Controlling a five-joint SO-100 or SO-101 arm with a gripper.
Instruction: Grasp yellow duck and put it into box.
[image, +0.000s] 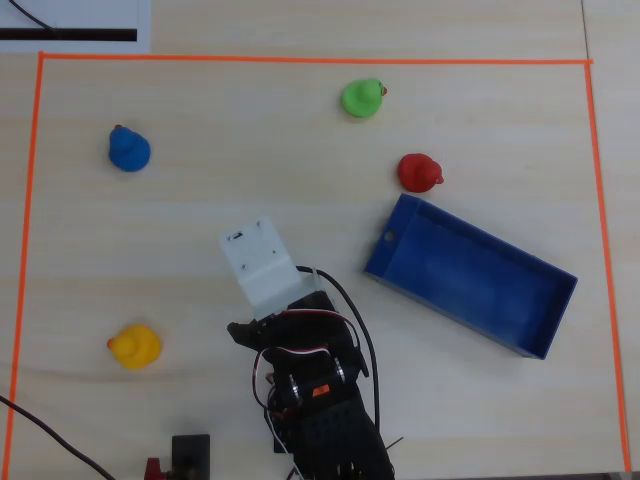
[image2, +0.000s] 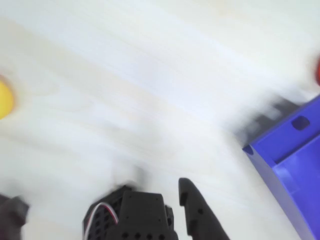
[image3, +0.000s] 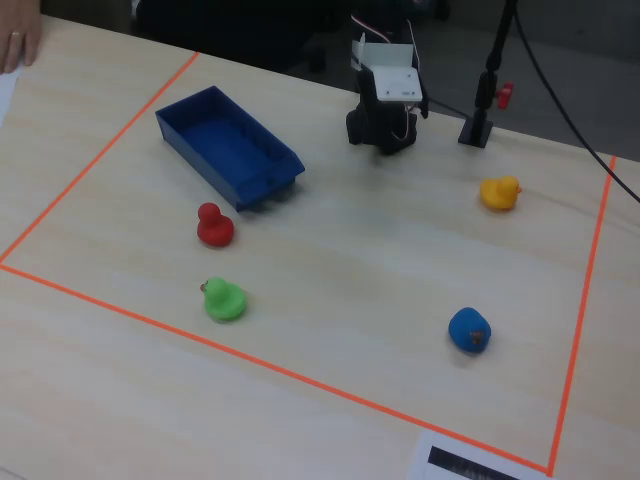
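Note:
The yellow duck (image: 135, 346) sits on the pale wood table, left of the arm in the overhead view and right of it in the fixed view (image3: 499, 192). Only a blurred edge of it shows at the left edge of the wrist view (image2: 4, 100). The dark-blue box (image: 380, 255) lies empty to the arm's right in the overhead view; it also shows in the fixed view (image3: 255, 185) and the wrist view (image2: 280, 135). My gripper (image: 245, 332) is folded low near the arm's base, well apart from the duck. Its jaws are open and hold nothing (image2: 170, 189).
A red duck (image: 418, 172) stands just beyond the box's short side. A green duck (image: 362, 97) and a blue duck (image: 129, 149) sit farther out. Orange tape (image: 300, 59) frames the work area. A black stand (image3: 478, 125) and cables are beside the base.

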